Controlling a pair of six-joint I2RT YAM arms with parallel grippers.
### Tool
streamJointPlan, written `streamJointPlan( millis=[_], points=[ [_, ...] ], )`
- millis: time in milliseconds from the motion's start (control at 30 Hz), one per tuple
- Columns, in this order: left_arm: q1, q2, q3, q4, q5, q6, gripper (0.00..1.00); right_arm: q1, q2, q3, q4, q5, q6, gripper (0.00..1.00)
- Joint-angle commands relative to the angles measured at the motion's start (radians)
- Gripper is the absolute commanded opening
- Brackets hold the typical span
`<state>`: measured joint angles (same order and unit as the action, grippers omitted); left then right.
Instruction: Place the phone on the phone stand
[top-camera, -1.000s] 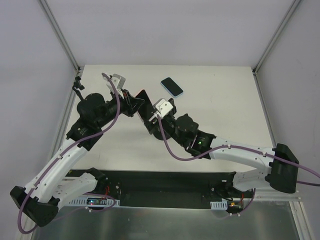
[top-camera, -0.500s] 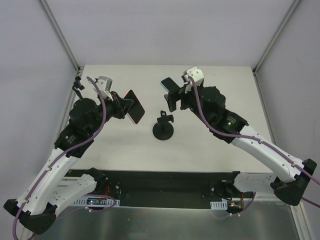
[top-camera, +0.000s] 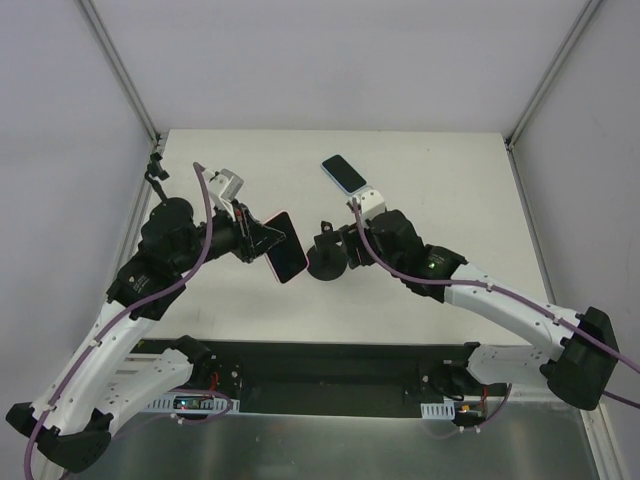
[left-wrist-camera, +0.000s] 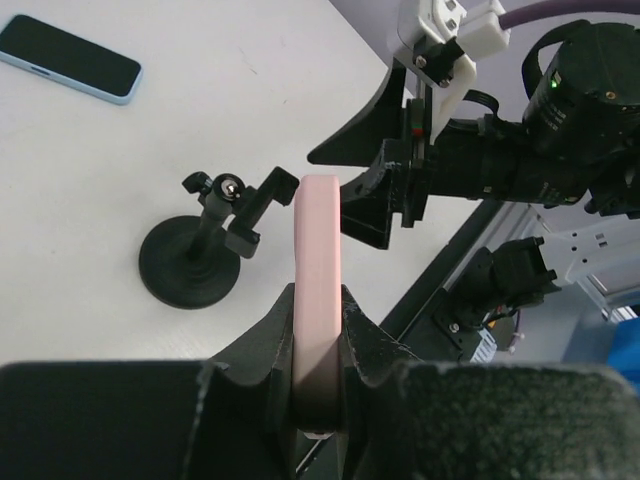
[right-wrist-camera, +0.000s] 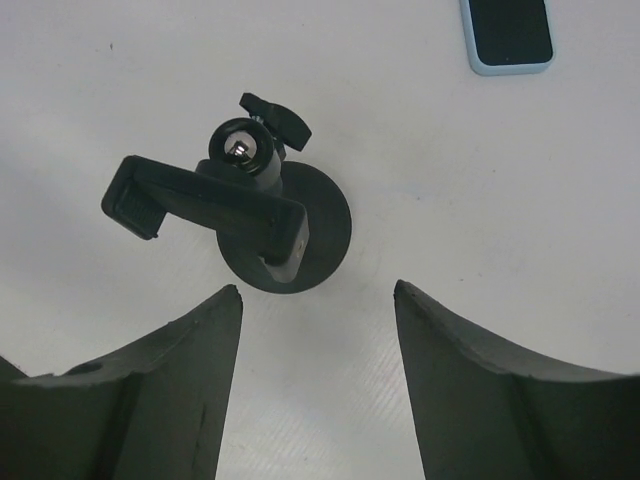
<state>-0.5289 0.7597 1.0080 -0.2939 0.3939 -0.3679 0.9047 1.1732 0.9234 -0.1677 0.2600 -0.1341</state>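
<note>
My left gripper (top-camera: 264, 241) is shut on a pink phone (top-camera: 286, 259), held off the table with its screen facing up. In the left wrist view the pink phone (left-wrist-camera: 318, 250) stands edge-on between the fingers of the left gripper (left-wrist-camera: 318, 305), just right of the stand. The black phone stand (top-camera: 327, 259) sits mid-table on its round base, its clamp (right-wrist-camera: 205, 205) empty. My right gripper (top-camera: 343, 247) is open and empty at the stand's right side. In the right wrist view the stand's base (right-wrist-camera: 322, 232) lies just beyond the right gripper (right-wrist-camera: 318, 290).
A second phone in a light-blue case (top-camera: 344, 174) lies flat at the back of the white table (top-camera: 450, 200), also seen as the blue-cased phone (right-wrist-camera: 508, 35) (left-wrist-camera: 70, 60). The enclosure's walls and metal posts border the table. A black strip runs along the near edge.
My right arm has swung back from the blue-cased phone down to the stand, and its jaws have narrowed. My left arm has carried the pink phone right and nearer, close to the stand.
</note>
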Motion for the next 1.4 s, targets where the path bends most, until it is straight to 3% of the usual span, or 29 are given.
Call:
streamJointPlan(
  millis=[0, 567, 667, 733, 900, 1033, 1133, 1167, 1267, 1367],
  points=[
    [0.003, -0.023, -0.006, 0.061, 0.065, -0.040, 0.00, 0.000, 0.023, 0.019, 0.160, -0.021, -0.015, 0.60],
    [-0.016, 0.046, 0.000, 0.110, 0.143, 0.056, 0.00, -0.001, 0.121, 0.055, 0.214, -0.059, -0.053, 0.19],
    [-0.036, 0.043, -0.069, 0.257, 0.140, 0.054, 0.00, -0.001, 0.118, 0.052, 0.218, -0.062, -0.058, 0.06],
    [-0.060, 0.041, -0.162, 0.485, 0.148, 0.055, 0.00, -0.001, 0.115, 0.048, 0.218, -0.064, -0.065, 0.01],
    [-0.140, 0.122, -0.259, 0.898, 0.223, 0.149, 0.00, -0.007, 0.105, 0.034, 0.224, -0.077, -0.085, 0.01],
    [-0.140, 0.230, -0.281, 1.140, 0.418, 0.262, 0.00, -0.038, 0.086, 0.002, 0.264, -0.213, -0.093, 0.01],
    [-0.140, 0.312, -0.226, 1.119, 0.532, 0.314, 0.00, -0.065, 0.074, -0.006, 0.281, -0.322, -0.094, 0.01],
    [-0.138, 0.355, -0.201, 1.055, 0.636, 0.345, 0.00, -0.073, 0.075, -0.001, 0.281, -0.346, -0.099, 0.01],
    [-0.138, 0.424, -0.086, 0.840, 0.761, 0.440, 0.00, -0.098, 0.089, 0.009, 0.275, -0.422, -0.107, 0.01],
    [-0.128, 0.458, -0.043, 0.797, 0.781, 0.515, 0.00, -0.119, 0.100, 0.011, 0.274, -0.493, -0.119, 0.01]
  ],
)
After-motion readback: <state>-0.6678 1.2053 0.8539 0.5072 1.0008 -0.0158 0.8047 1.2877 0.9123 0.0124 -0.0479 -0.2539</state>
